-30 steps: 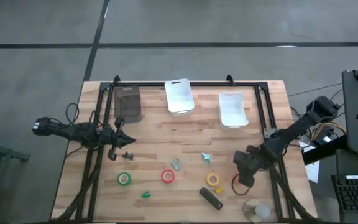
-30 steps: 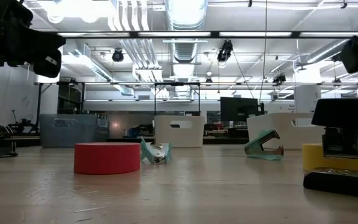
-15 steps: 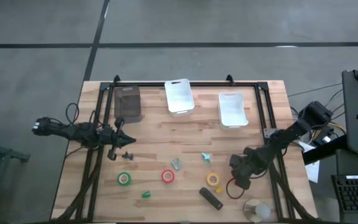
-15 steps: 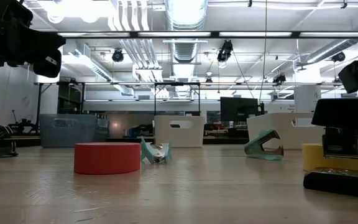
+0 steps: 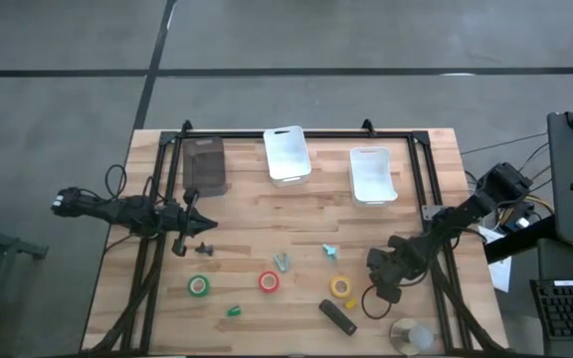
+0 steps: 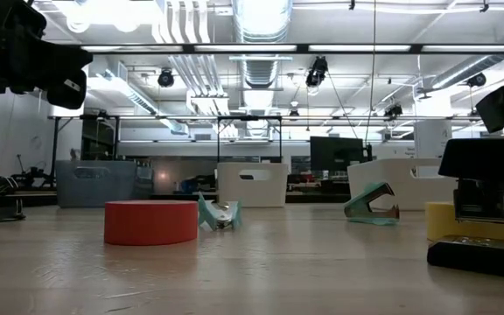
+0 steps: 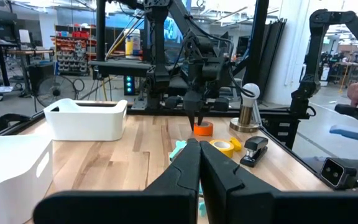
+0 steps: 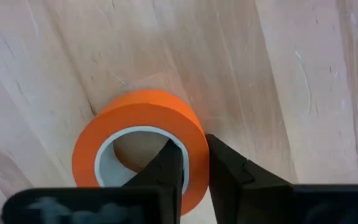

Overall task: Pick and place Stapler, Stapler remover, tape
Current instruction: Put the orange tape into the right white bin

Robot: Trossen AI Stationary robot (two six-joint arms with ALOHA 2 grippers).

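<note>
An orange tape roll [image 8: 138, 143] lies flat near the table's right front, and my right gripper [image 8: 194, 171] is shut on it from above [image 5: 381, 290]. Further left lie a yellow tape [image 5: 340, 287], a red tape [image 5: 269, 282] and a green tape [image 5: 199, 286]. A black stapler [image 5: 337, 317] lies near the front edge. Two teal stapler removers [image 5: 282, 263] [image 5: 330, 252] rest mid-table. My left gripper [image 5: 199, 223] stays shut at the table's left, with nothing between its fingers [image 7: 199, 155]. My right gripper pinches the orange roll's wall [image 8: 194, 155], with one finger [image 8: 166, 165] inside the open centre and the other finger [image 8: 229, 168] outside. The fingers come from above, pointing down. The roll lies flat on the wooden table.
Two white bins [image 5: 286, 154] [image 5: 372, 174] and a dark bin [image 5: 205, 164] stand along the far side. A small green thing [image 5: 234, 310] lies near the front. A round pale object [image 5: 411, 336] sits at the right front corner. Black rails frame the table's sides.
My right gripper has come down and a little toward the table's near-left, onto the orange tape roll. The other things have kept their places.
</note>
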